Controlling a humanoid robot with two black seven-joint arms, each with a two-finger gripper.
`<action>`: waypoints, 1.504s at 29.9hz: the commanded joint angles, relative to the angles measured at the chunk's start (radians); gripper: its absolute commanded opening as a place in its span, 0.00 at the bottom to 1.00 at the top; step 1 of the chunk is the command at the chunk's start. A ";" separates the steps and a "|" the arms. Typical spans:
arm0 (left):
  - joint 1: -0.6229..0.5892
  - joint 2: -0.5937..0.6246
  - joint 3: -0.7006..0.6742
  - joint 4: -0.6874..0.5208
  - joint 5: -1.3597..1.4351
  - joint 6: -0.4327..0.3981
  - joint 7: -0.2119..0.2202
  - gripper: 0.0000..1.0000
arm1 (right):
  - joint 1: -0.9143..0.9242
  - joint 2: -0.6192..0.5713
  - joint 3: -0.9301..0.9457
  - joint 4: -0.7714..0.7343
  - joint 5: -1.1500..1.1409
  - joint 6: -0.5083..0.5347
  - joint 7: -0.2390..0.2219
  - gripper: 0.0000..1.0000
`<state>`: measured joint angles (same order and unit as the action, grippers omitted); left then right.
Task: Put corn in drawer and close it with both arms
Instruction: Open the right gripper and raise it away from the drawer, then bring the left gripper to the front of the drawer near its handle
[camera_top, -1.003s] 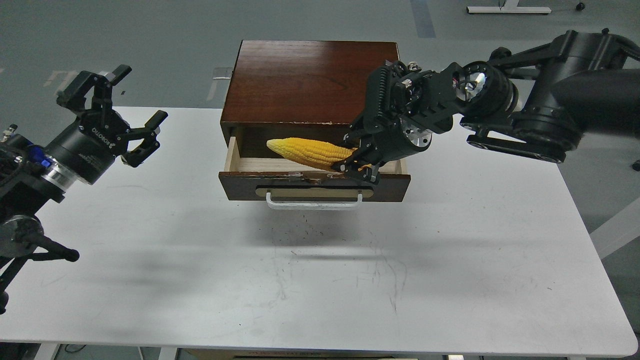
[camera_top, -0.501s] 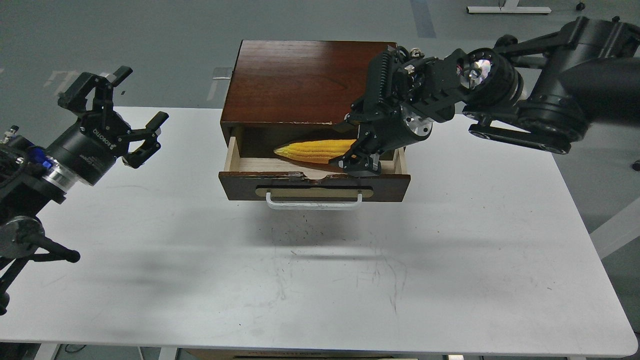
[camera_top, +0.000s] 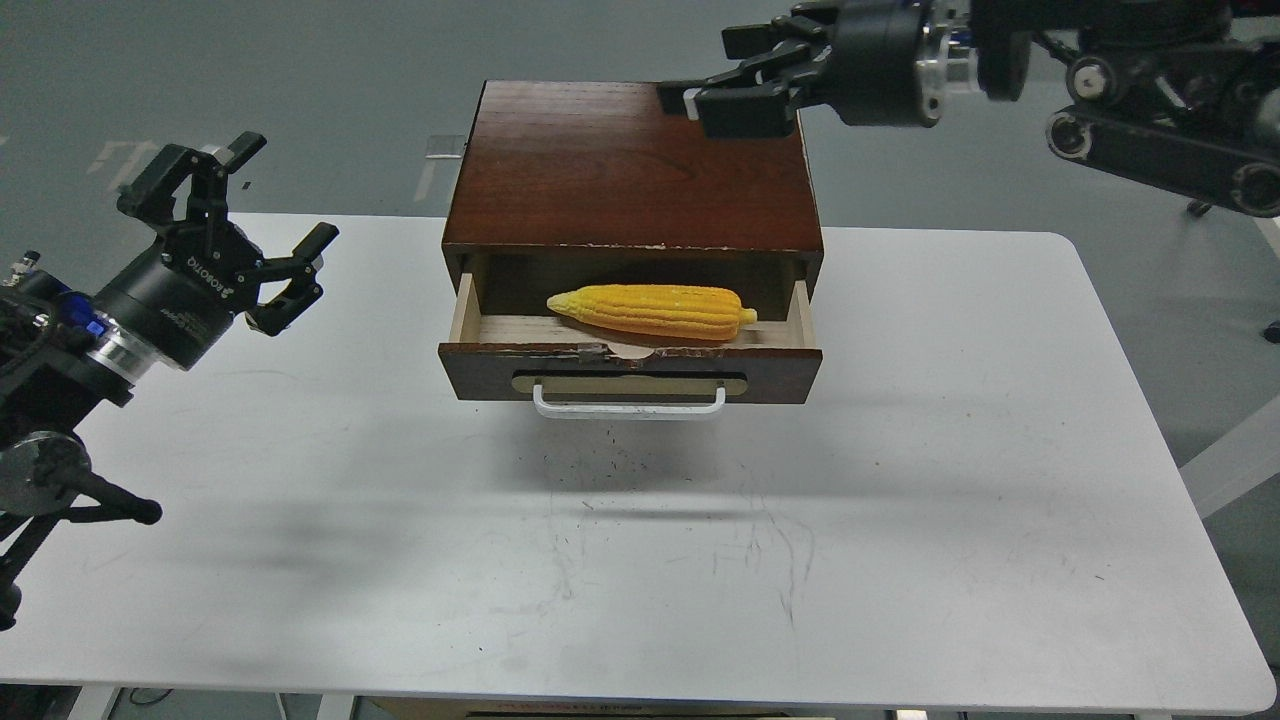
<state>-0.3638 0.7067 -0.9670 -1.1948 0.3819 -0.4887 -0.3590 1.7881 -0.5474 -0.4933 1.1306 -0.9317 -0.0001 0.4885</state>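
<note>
Right gripper (camera_top: 715, 95) risen, spread, empty, corn (camera_top: 650, 310) released into drawer (camera_top: 630, 372)

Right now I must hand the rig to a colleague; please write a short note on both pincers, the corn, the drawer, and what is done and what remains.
Left pincer: open, empty, raised over the left side of the table, apart from the cabinet.
Right pincer: open, empty, high above the cabinet's back right corner.
Corn: lying lengthwise inside the drawer, tapered end to the left, nothing touching it.
Drawer: pulled out, white handle free.
Done: corn is in the drawer.
Left: push the drawer shut with both arms.
</note>
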 joint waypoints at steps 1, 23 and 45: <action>0.000 -0.004 0.004 0.000 0.000 0.000 0.000 1.00 | -0.123 -0.087 0.050 -0.003 0.213 0.000 0.000 0.95; 0.002 -0.015 0.017 0.000 0.020 0.000 -0.003 1.00 | -0.963 -0.083 0.691 -0.261 0.933 0.250 0.000 0.97; -0.284 -0.036 0.016 -0.453 0.961 0.000 -0.130 0.96 | -0.978 -0.082 0.677 -0.264 0.929 0.250 0.000 0.98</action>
<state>-0.6345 0.7241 -0.9569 -1.5963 1.1863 -0.4891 -0.4889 0.8121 -0.6289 0.1867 0.8663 -0.0032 0.2515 0.4887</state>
